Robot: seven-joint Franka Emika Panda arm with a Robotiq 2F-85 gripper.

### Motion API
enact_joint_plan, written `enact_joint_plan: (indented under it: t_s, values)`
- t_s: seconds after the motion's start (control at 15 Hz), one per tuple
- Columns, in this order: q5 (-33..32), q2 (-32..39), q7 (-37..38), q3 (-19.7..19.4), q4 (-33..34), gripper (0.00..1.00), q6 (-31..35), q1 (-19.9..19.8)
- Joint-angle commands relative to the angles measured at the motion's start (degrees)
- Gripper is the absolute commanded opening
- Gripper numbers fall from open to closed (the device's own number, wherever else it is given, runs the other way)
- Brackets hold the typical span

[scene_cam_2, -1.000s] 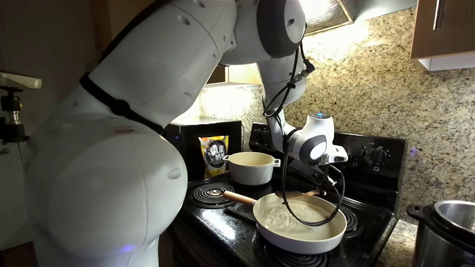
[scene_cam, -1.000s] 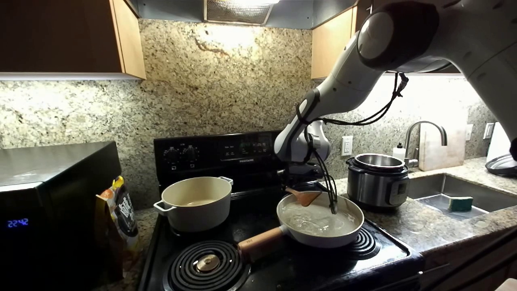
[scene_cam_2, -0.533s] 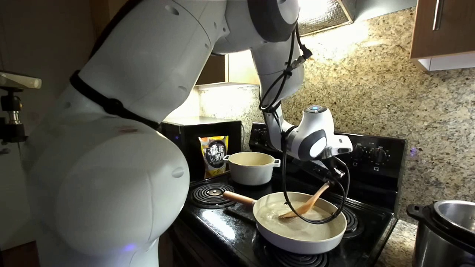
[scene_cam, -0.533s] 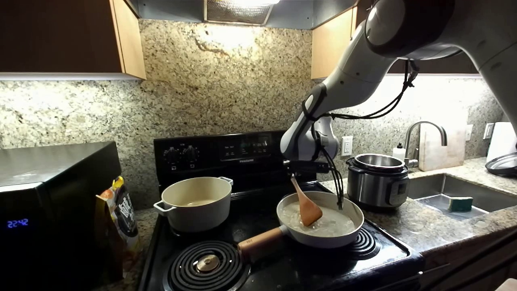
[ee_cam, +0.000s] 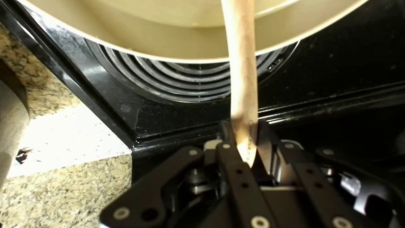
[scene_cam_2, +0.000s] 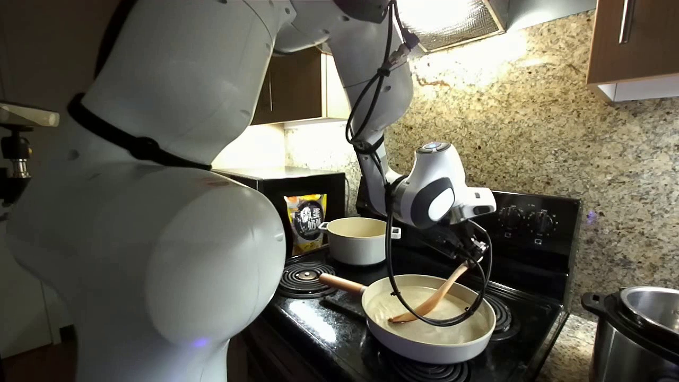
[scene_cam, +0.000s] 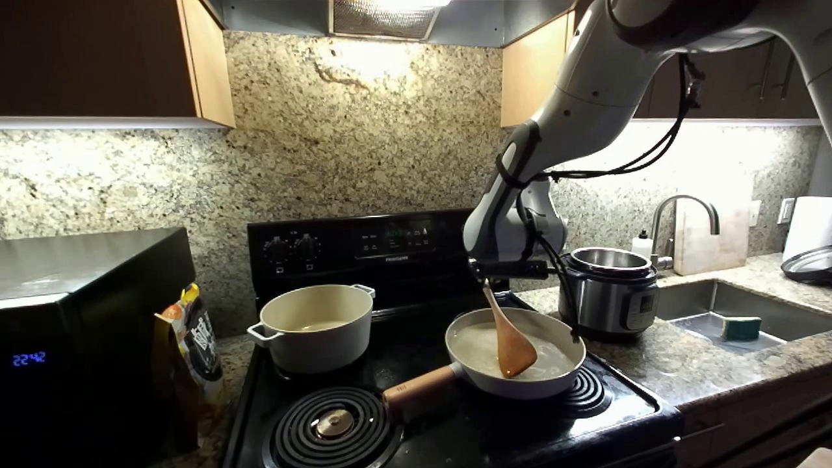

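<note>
Stovetop, by a side edge: gripper clamped on spatula angled into pan; likely stirring, next sweep wants steady grip.

Cut off by the wrist view's top edge, ahead of the fingers: blade end of spatula; far side of pan. Partly hidden beneath the pan: burner. Too small to read, between the fingers: marking on spatula. Cut off, left of the fingers: cooker.
</note>
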Motion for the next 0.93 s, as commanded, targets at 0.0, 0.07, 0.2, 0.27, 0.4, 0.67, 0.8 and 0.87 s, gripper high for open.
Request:
enact_joint_plan:
  t_s: [0.0, 0.07, 0.2, 0.27, 0.4, 0.67, 0.8, 0.87]
  values:
    - [0.6, -3.2, 1.0, -2.6, -5.2, 0.06, 2.0, 2.7]
    - [0.7, -3.5, 0.9, -2.7, -5.7, 0.06, 2.0, 2.6]
    - [1.1, -3.9, 0.8, -2.4, -6.4, 0.06, 2.2, 1.6]
    - [1.4, -4.0, 0.7, -2.2, -6.7, 0.06, 2.4, 0.9]
    - [-0.4, -4.3, 2.8, -0.8, -7.0, 0.06, 3.0, -2.0]
    - [0.3, -4.9, 4.1, 0.7, -7.3, 0.06, 3.9, -6.1]
    - [0.4, -5.0, 4.5, 1.2, -6.7, 0.06, 3.6, -7.9]
    - [0.4, -5.0, 4.7, 1.2, -6.4, 0.06, 3.5, -8.6]
